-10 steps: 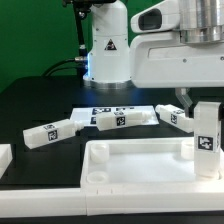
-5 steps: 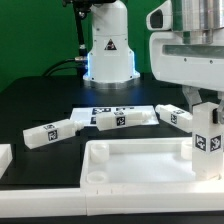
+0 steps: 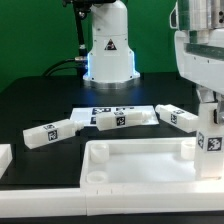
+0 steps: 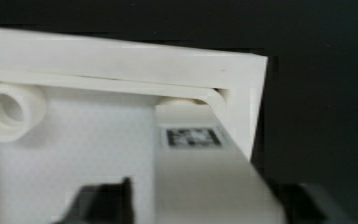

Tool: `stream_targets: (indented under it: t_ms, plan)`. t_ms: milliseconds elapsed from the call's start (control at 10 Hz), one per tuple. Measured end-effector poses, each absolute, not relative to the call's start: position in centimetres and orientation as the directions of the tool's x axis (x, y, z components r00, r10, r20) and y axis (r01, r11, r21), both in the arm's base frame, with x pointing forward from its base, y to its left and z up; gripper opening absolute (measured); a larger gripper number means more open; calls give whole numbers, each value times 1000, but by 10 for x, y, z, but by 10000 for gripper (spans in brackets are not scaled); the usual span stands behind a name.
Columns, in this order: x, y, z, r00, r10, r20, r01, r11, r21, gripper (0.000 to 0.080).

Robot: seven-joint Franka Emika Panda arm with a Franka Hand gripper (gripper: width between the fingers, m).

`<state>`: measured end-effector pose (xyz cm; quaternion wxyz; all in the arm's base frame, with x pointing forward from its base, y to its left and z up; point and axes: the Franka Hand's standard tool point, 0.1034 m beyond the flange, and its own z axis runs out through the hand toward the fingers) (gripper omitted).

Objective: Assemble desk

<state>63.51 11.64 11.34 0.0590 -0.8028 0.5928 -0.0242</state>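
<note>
The white desk top (image 3: 130, 150) lies at the front with its raised rim up. One tagged leg (image 3: 211, 142) stands upright at its corner on the exterior view's right. My gripper (image 3: 210, 112) comes down over this leg. In the wrist view the leg (image 4: 202, 150) runs between the two dark fingers (image 4: 105, 200), and my gripper (image 4: 206, 200) is closed on it. A round socket (image 4: 7, 110) of the desk top (image 4: 87, 60) shows beside the leg. Three more legs (image 3: 48, 133) (image 3: 122, 120) (image 3: 175, 116) lie on the black table behind the top.
The marker board (image 3: 110, 108) lies flat behind the lying legs. The robot's white base (image 3: 108, 45) stands at the back. A plain white bar (image 3: 40, 205) runs along the front edge, and another white piece (image 3: 3, 157) sits at the exterior view's left.
The hand has shifted toward the exterior view's right, with the upright leg moving slightly the same way. The jaws have stayed closed on the leg.
</note>
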Motion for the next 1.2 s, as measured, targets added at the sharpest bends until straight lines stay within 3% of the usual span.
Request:
stream_targets:
  t_ms: [100,200,300,700,800,900,1000,1100,1200]
  plan:
    - [636,112,114,491,-871,-7,-865,-486,-122,536]
    - [635,110,114,637,-770,1,-766,-634,-106,614]
    - [635,109,113,742,-670,-8,-668,-739,-88,614]
    - [636,109,112,888,-460,21,-457,-886,-83,649]
    - [640,110,117,972,-227,55,-225,-974,-40,649]
    - [642,116,119,990,-121,68,-120,-992,-27,649]
    - [641,116,118,978,-198,62,-196,-980,-37,525]
    - [641,115,118,974,-216,62,-214,-976,-37,525]
    - [641,116,118,964,-260,60,-258,-965,-41,342]
